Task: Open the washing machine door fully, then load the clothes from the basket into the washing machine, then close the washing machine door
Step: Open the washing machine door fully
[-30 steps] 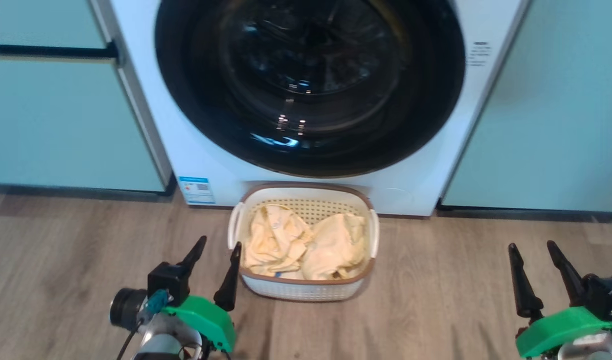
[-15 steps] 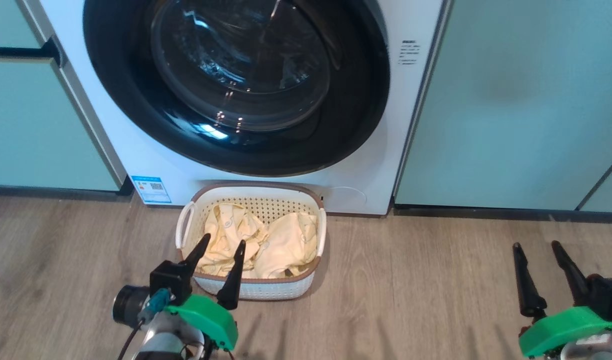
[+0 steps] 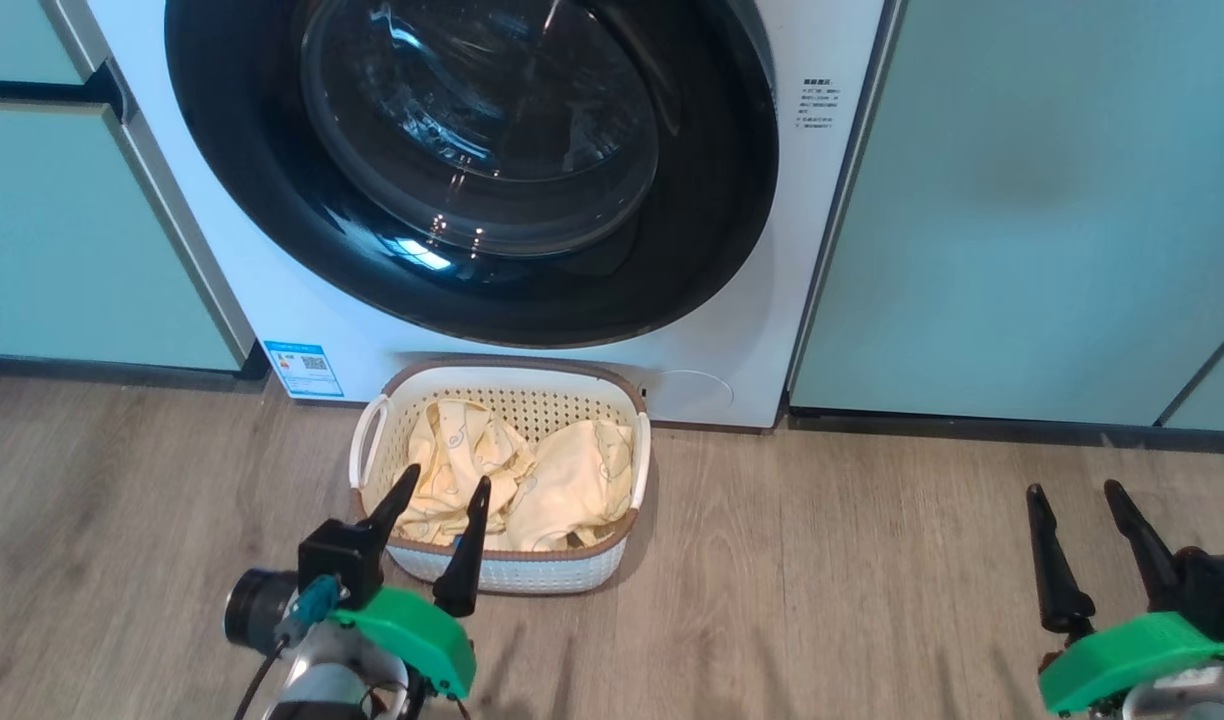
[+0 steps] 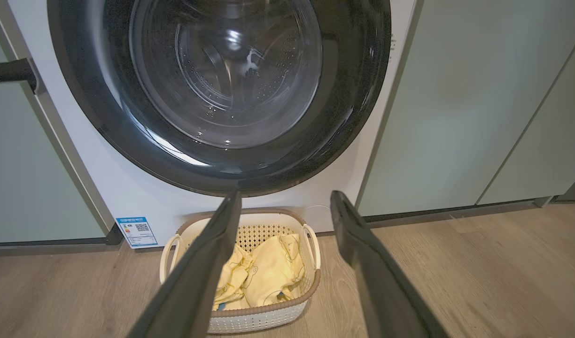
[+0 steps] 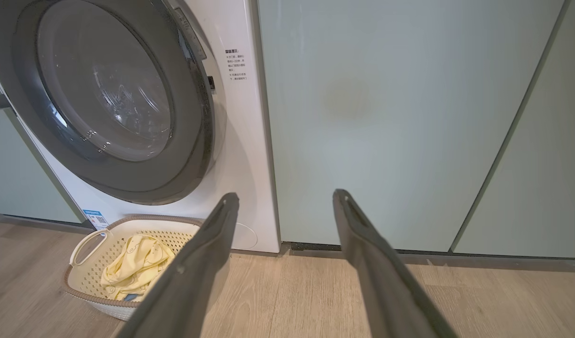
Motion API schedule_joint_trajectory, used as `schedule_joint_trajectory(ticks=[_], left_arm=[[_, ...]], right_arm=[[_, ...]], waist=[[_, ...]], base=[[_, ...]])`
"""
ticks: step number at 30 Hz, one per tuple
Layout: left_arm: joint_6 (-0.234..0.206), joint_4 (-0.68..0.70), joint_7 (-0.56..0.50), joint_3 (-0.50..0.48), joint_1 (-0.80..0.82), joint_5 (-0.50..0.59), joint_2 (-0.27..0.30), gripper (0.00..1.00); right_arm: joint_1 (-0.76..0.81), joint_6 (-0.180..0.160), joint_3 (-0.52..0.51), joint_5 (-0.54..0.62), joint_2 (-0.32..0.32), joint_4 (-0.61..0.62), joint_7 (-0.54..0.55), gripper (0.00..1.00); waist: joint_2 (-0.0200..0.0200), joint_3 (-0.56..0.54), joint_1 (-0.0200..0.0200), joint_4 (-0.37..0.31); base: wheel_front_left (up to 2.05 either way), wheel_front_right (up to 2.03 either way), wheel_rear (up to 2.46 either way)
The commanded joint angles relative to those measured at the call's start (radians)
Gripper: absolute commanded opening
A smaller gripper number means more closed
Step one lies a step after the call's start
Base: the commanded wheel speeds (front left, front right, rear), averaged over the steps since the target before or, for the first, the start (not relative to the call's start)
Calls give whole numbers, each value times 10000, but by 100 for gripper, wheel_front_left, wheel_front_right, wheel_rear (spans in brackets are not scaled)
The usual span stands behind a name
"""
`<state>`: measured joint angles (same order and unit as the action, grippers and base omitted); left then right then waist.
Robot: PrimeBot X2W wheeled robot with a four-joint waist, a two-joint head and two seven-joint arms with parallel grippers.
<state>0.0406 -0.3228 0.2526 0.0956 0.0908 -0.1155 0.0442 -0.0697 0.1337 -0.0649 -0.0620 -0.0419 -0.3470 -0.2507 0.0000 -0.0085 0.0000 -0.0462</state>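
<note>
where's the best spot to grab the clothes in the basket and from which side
Probably a raised crumpled fold near the middle of the clothes, pinched from straight above. The basket is open only at the top, with walls all round the heap, and the loose fabric bunches upward there. The left end effector, open, is the nearer one.

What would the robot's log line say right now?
washing machine door: covering drum | clothes: in basket | basket: on floor | left gripper: open, empty | right gripper: open, empty

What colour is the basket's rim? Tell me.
Brown, on the cream basket; the head view shows it best.
</note>
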Motion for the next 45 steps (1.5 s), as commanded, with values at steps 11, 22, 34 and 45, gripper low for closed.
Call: schedule_joint_trajectory(ticks=[11,22,34,45], left_arm=[[-55,262,92,-392,514,93,98,100],[4,306,92,-370,518,77,90,100],[91,400,92,-348,557,136,84,100],[136,785,92,-183,1038,238,75,100]], right_arm=[[-464,-30,178,-105,-83,351,-111,100],[-458,-30,131,-152,-83,377,-111,0],[-573,-30,96,-414,-83,202,-111,0],[-1775,-30,49,-2586,-83,-593,-111,0]], waist=[[0,12,0,-7],[0,46,0,-21],[0,181,0,8],[0,1055,0,305]], base=[[0,0,0],[0,0,0],[0,0,0],[0,0,0]])
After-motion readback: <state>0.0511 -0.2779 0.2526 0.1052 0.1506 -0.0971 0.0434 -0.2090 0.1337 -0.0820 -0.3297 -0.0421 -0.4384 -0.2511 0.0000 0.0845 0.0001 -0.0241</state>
